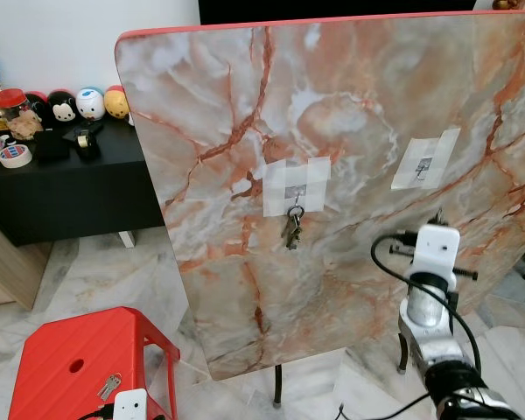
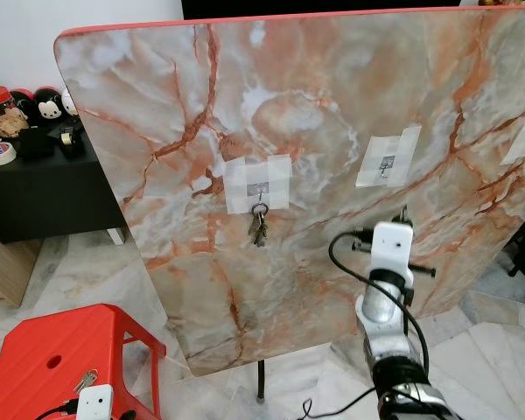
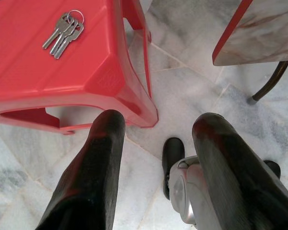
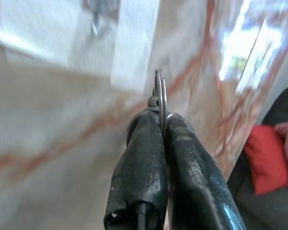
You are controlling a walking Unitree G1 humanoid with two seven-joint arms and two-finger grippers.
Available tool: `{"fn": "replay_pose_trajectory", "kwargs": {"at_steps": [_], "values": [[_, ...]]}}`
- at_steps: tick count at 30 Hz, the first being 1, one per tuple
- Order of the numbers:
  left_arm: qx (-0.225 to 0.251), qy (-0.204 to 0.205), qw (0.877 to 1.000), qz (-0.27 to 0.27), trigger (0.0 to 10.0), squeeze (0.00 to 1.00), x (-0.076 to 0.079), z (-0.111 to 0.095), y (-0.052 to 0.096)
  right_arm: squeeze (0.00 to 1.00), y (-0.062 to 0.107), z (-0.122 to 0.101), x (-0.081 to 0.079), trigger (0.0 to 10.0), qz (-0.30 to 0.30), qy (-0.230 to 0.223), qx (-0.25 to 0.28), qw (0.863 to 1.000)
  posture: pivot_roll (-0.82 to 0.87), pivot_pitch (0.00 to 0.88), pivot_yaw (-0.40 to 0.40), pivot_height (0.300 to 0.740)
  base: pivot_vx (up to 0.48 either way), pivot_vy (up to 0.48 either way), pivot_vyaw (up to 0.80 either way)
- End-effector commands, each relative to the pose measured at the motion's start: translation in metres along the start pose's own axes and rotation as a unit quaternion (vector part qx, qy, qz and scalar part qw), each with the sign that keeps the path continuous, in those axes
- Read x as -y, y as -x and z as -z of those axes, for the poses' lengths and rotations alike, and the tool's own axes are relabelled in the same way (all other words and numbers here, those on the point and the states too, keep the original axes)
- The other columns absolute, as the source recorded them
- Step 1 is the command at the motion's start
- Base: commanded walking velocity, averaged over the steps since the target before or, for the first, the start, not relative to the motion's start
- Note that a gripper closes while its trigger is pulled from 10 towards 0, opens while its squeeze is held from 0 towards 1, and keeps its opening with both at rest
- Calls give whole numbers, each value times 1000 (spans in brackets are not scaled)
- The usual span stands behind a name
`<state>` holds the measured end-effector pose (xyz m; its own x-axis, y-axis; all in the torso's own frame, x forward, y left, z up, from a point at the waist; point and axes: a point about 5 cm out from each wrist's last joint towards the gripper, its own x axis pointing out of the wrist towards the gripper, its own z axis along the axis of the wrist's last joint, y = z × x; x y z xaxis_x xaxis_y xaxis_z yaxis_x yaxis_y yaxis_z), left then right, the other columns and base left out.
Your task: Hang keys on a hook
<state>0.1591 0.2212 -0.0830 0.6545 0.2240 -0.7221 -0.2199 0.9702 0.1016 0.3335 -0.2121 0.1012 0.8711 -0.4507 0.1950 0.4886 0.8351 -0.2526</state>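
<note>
The right gripper [image 4: 161, 122] pinches a key ring [image 4: 159, 93] between clenched fingertips, just below the taped hook [image 1: 425, 163] on the marble tabletop [image 1: 350, 96]; left gripper [image 3: 156, 129] released above the red stool [image 3: 48, 62], where keys [image 3: 65, 33] lie

Right hand [image 4: 161, 125] raised, pinched; left hand [image 3: 158, 129] spread.

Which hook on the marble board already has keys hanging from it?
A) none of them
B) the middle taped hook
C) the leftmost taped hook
C: a key bunch hangs from the leftmost hook, while the middle hook is bare and the right gripper pinches a key ring below it.
</note>
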Motion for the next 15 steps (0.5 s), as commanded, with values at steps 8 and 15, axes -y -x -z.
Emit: {"fn": "replay_pose_trajectory", "kwargs": {"at_steps": [8, 15], "values": [[-2, -5, 1000, 1, 10000, 0, 2, 0, 0, 0, -14, -29, 6, 10000, 48, 62, 81, 994, 52, 0, -25, 740, 0, 0, 0], [-3, -6, 1000, 3, 10000, 0, 3, 0, 0, 0, -20, -30, 8, 10000, 70, 102, 70, 990, 51, 0, -23, 740, 0, 0, 0]]}}
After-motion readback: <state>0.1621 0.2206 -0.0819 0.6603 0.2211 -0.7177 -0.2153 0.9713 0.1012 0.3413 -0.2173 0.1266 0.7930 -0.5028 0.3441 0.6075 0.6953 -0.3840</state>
